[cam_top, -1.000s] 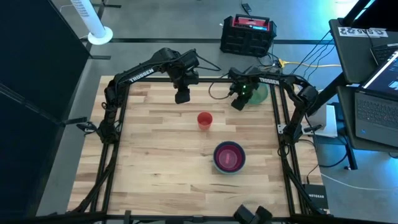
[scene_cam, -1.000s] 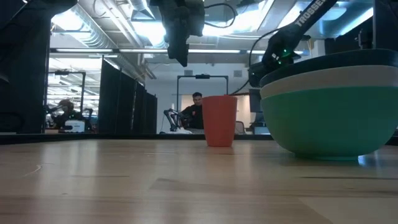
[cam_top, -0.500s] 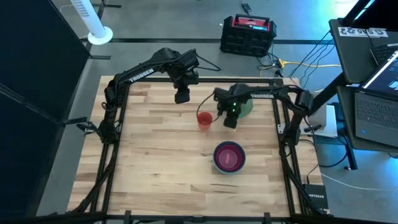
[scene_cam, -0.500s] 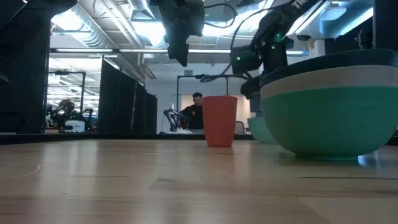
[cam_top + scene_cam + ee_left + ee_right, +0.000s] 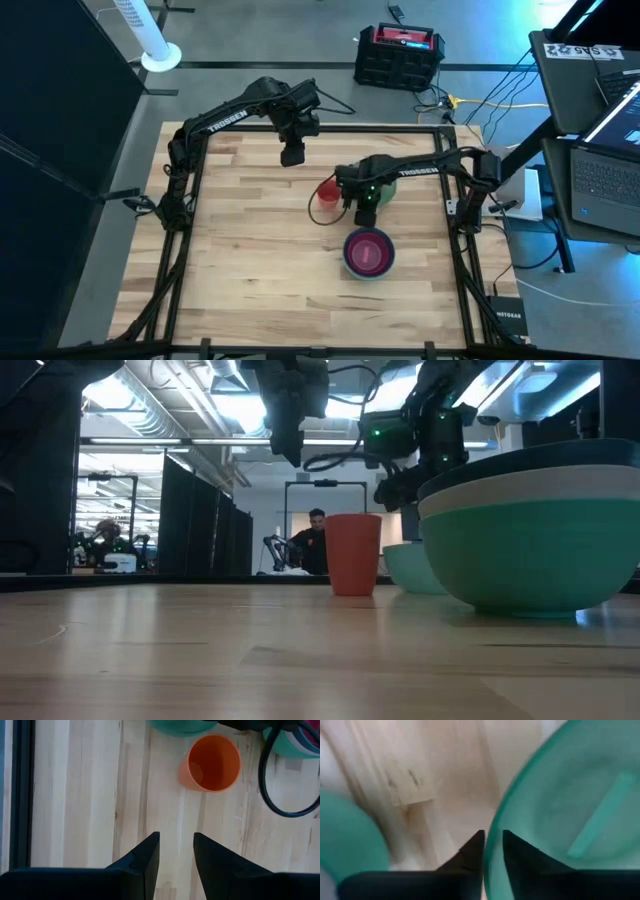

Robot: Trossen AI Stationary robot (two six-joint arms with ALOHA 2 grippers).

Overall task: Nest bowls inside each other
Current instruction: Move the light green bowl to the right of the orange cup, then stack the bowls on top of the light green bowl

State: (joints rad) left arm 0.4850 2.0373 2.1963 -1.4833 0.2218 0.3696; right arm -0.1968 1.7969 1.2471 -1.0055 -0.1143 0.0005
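The pale translucent green bowl [image 5: 580, 815] has its rim between the opening fingers of the right gripper [image 5: 491, 847], one finger inside and one outside. In the high view the right gripper [image 5: 364, 197] is seen near the table's middle, with this bowl [image 5: 382, 176] at its 1 o'clock and the red cup [image 5: 327, 190] just beside it at 9 o'clock. The nested stack [image 5: 369, 252], pink bowl innermost, stands at the gripper's 6 o'clock. In the low view the pale bowl [image 5: 408, 568] appears to sit at or barely above the table, beside the cup [image 5: 353, 553].

Risks are judged as follows: the bowl could slip or swing as the grip loosens; the cup could be knocked over by the passing bowl or arm; the stack could be shoved if the bowl is lowered off-centre.

The left gripper [image 5: 174, 851] waits above the table's 12 o'clock edge, fingers apart and empty.

The table [image 5: 250, 250] is pale jointed wood planks inside a dark frame. Beyond it, an open workroom with ceiling lights and a seated person [image 5: 313, 542] is seen; laptops lie at 3 o'clock.
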